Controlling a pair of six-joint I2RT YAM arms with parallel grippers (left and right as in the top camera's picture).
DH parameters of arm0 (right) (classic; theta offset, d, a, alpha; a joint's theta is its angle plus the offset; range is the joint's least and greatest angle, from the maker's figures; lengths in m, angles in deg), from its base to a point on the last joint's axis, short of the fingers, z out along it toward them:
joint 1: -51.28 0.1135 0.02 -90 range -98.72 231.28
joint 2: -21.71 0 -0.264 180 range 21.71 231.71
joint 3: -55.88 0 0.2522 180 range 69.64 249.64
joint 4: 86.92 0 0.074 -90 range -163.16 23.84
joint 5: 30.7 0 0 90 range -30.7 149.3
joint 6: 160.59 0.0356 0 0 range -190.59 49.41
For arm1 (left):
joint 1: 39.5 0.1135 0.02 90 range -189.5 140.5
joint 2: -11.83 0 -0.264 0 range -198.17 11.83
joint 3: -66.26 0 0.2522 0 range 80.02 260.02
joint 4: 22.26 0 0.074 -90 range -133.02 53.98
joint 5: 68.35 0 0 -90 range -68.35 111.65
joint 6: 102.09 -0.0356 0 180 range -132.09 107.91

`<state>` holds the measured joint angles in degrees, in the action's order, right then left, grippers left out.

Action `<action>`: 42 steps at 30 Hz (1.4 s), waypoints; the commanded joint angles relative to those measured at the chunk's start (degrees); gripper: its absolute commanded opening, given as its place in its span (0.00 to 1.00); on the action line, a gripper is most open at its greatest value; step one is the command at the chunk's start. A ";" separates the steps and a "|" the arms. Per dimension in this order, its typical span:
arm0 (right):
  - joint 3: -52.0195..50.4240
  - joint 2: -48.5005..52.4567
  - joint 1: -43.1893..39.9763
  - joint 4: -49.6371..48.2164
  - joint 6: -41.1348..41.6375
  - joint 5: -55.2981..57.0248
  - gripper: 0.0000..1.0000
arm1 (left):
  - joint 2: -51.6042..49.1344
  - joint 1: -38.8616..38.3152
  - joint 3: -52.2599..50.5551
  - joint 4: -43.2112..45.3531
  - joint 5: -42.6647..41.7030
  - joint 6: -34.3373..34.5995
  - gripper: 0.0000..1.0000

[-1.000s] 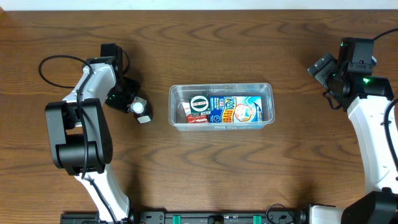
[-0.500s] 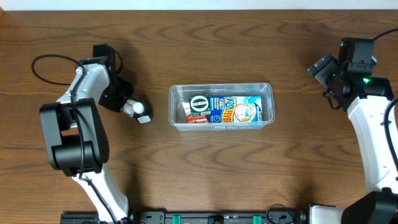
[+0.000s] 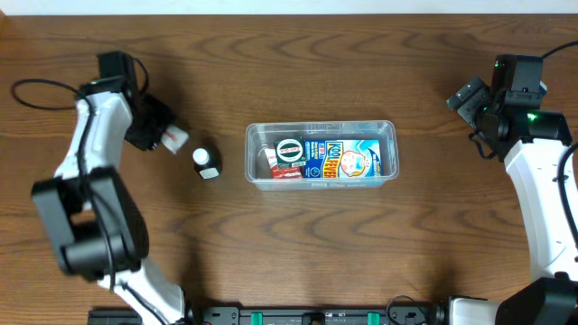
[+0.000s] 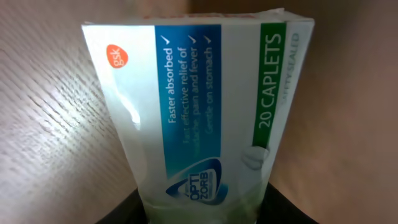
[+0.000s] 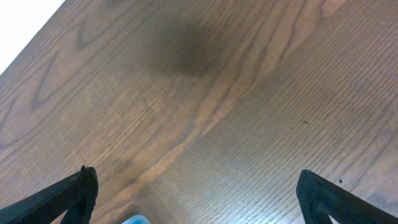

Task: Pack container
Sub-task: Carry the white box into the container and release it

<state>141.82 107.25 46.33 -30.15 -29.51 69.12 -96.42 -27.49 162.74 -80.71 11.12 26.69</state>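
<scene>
My left claw (image 3: 161, 136) is pulling away leftward from the container (image 3: 321, 184), pinching a 20-caplet box (image 4: 199, 106); my right claw (image 5: 196, 190) is hovering spread, well right of it.

Caplet box (image 4: 193, 106) clamped in left end effector (image 4: 205, 208), print running lengthwise away from it.
- Nearest end effector: "OPTI ZORB" badge.
- Blue panel: "Faster absorbed", "Gentle on stomach", each ticked; middle line partly legible, "...relief of ... pain and fever".
- Green strip: "20 CAPLETS"; beside it, faint "SAFETY SEALED".
- Far corner: orange "gsk" logo.

Cartons (image 3: 343, 161) inside container (image 3: 321, 183): print too small to read.
</scene>
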 commanded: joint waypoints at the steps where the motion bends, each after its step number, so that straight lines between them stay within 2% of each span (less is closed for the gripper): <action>1: 0.02 0.31 -0.13 0.11 0.63 0.22 0.99 | 6.88 0.00 2.01 0.04 -3.56 -6.47 0.44; 5: 0.02 0.31 -0.13 0.11 0.63 0.22 0.99 | 13.42 -1.18 2.01 -0.02 -8.83 -11.02 0.43; 9: 0.02 0.31 -0.13 0.11 0.63 0.22 0.99 | 18.60 -5.51 2.01 0.02 -10.03 -14.69 0.43; 13: 0.02 0.31 -0.13 0.11 0.63 0.22 0.99 | 21.18 -13.38 2.01 0.72 -9.99 -20.50 0.42; 16: 0.02 0.31 -0.13 0.11 0.63 0.22 0.99 | 21.07 -20.26 1.88 0.79 -9.51 -28.44 0.32; 19: 0.02 0.31 -0.13 0.11 0.63 0.22 0.99 | 20.35 -26.49 1.73 0.81 -6.10 -33.59 0.30; 23: 0.02 0.31 -0.13 0.11 0.63 0.24 0.99 | 19.08 -32.83 1.73 2.01 -1.18 -34.27 0.32; 31: 0.02 0.31 -0.13 0.11 0.63 0.22 0.99 | 16.06 -41.66 1.73 5.77 -1.18 -34.88 0.32; 35: 0.02 0.31 -0.13 0.11 0.63 0.22 0.99 | 13.00 -45.35 1.73 6.08 -1.18 -42.60 0.32; 42: 0.02 0.31 -0.13 0.11 0.63 0.22 0.99 | 5.51 -50.36 1.73 7.15 -1.18 -59.91 0.31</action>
<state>141.82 107.25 46.33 -30.15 -29.51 69.12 -88.66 -76.60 163.70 -74.06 9.22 -22.75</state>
